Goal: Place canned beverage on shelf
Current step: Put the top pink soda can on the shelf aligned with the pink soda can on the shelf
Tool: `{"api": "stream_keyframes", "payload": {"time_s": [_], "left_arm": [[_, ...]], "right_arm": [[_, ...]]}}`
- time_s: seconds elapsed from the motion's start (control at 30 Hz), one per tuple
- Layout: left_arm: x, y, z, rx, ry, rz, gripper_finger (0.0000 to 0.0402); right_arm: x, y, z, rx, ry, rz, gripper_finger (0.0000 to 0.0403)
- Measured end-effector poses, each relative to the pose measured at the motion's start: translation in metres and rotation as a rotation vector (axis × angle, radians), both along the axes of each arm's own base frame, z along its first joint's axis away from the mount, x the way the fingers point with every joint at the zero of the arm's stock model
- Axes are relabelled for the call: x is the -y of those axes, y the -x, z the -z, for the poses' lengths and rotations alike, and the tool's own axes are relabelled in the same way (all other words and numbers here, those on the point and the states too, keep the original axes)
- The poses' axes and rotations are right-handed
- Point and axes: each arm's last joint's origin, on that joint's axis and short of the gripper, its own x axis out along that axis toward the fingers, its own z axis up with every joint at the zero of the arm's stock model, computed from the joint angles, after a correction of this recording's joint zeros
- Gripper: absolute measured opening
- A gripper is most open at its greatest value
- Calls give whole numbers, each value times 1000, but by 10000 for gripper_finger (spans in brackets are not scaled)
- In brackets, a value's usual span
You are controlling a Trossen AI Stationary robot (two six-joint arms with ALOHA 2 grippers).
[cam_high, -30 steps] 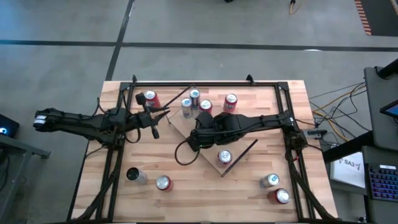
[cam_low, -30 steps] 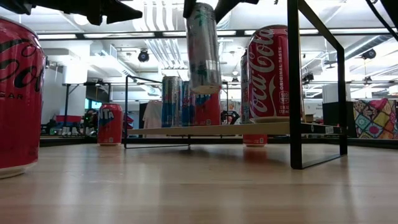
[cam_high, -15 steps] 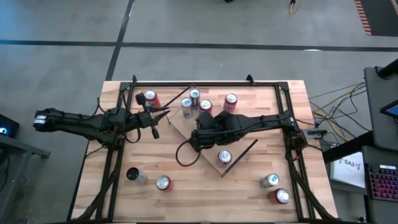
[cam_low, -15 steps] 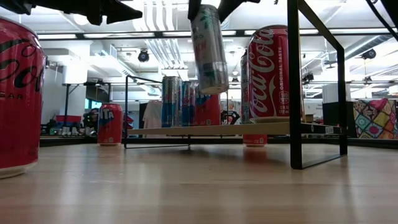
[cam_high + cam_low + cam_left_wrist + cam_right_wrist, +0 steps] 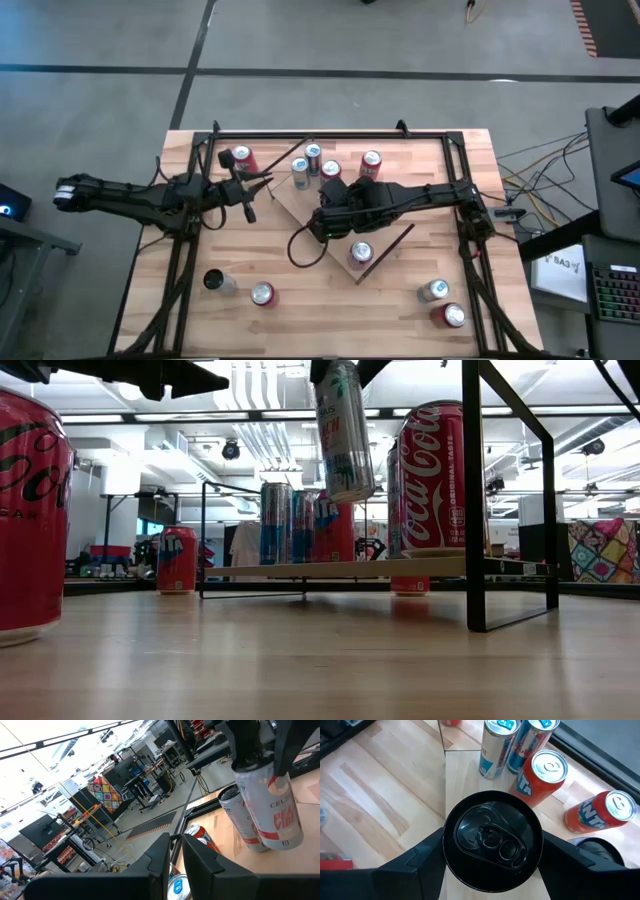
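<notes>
Near the middle of the high view the right gripper (image 5: pixel 325 222) hangs over the shelf (image 5: pixel 392 237), its jaws clamped on a slim silver can (image 5: pixel 345 430) that tilts in the air at the top centre of the low view. On the shelf stand two blue cans (image 5: pixel 492 747), an orange can (image 5: pixel 542 777) and a red can (image 5: pixel 436 478). The left gripper (image 5: pixel 262 181), jaws closed and empty, waits left of centre over the counter (image 5: pixel 230 255).
</notes>
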Motion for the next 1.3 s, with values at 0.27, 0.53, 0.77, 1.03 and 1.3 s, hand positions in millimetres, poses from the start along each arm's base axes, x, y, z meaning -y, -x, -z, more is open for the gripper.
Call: {"api": "stream_keyframes", "payload": {"time_s": [0.27, 0.53, 0.77, 1.03, 1.3], "left_arm": [[0, 0, 0, 0, 0, 0, 36], [0, 0, 0, 0, 0, 0, 36], [0, 0, 0, 0, 0, 1, 36], [0, 0, 0, 2, 4, 0, 36], [0, 0, 0, 3, 4, 1, 36]], "right_arm": [[-2, 11, -9, -8, 47, -5, 247], [-10, 13, -10, 2, 68, -14, 247], [-18, 20, -16, 8, 73, -41, 247], [-27, 40, -29, 27, 87, -93, 247], [-38, 57, -34, 133, 114, -156, 247]]}}
